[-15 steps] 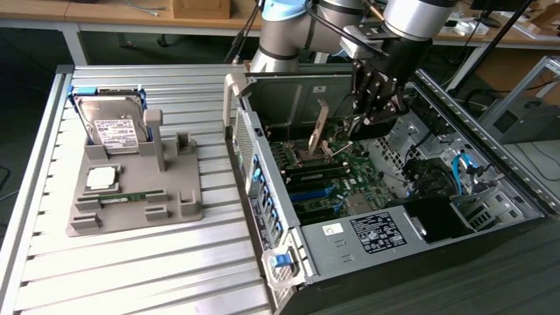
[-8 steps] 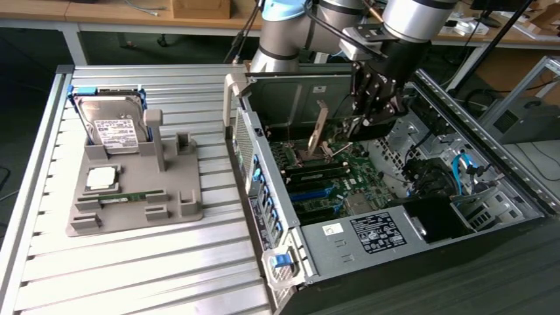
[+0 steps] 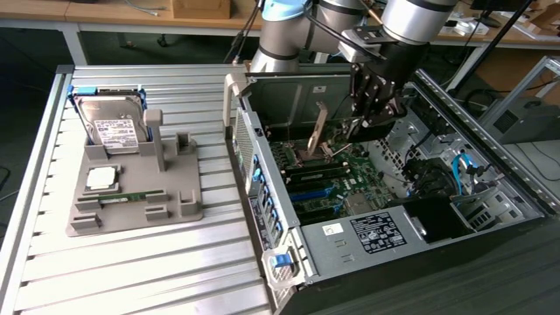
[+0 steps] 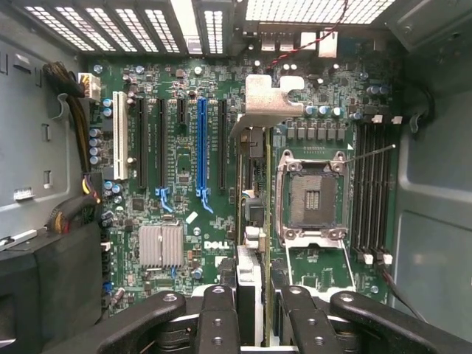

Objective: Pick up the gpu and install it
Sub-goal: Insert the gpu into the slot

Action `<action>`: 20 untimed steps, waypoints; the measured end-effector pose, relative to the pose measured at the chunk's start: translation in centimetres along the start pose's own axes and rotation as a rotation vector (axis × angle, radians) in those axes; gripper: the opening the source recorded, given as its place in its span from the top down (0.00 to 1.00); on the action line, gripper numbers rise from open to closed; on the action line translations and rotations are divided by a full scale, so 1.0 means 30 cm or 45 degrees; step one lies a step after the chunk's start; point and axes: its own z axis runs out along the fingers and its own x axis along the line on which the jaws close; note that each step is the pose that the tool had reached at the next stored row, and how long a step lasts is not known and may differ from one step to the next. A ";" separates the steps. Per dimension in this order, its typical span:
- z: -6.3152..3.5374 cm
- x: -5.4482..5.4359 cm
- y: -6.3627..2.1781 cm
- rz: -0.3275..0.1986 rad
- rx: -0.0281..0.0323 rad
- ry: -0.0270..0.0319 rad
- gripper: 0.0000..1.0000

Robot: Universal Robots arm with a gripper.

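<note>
The end effector (image 4: 254, 310) is clamped on the gpu (image 4: 249, 214), held edge-on above the motherboard (image 4: 184, 184) inside the open case (image 3: 490, 164) — keep the card vertical and its bracket (image 4: 269, 99) toward the rear wall before lowering.

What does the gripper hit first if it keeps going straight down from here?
Likely the motherboard: the gripper holds the gpu edge-on above it, so the card's lower edge lands first, near the blue slot. Depth is unclear.
</note>
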 end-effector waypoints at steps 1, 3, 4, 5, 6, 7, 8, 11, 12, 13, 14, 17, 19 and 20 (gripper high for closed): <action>0.001 0.000 0.000 0.000 0.0000 0.0000 0.72; 0.004 0.001 0.001 0.000 0.0000 0.0001 0.72; 0.005 0.001 0.001 0.000 0.0000 0.0000 0.72; 0.006 0.001 0.001 0.000 0.0000 0.0000 0.72; 0.007 0.001 0.002 0.000 0.0001 0.0000 0.72; 0.008 0.001 0.002 0.000 0.0000 -0.0001 0.72; 0.009 0.001 0.002 0.000 0.0001 -0.0001 0.72; 0.012 0.002 0.003 0.000 0.0000 0.0000 0.72; 0.014 0.002 0.003 0.000 0.0001 0.0000 0.72; 0.015 0.002 0.004 0.000 0.0000 0.0000 0.72; 0.016 0.002 0.004 0.000 0.0000 -0.0001 0.72; 0.019 0.003 0.005 0.000 0.0000 0.0000 0.72; 0.022 0.003 0.006 0.000 0.0000 0.0000 0.72; 0.023 0.004 0.006 0.000 0.0000 0.0000 0.72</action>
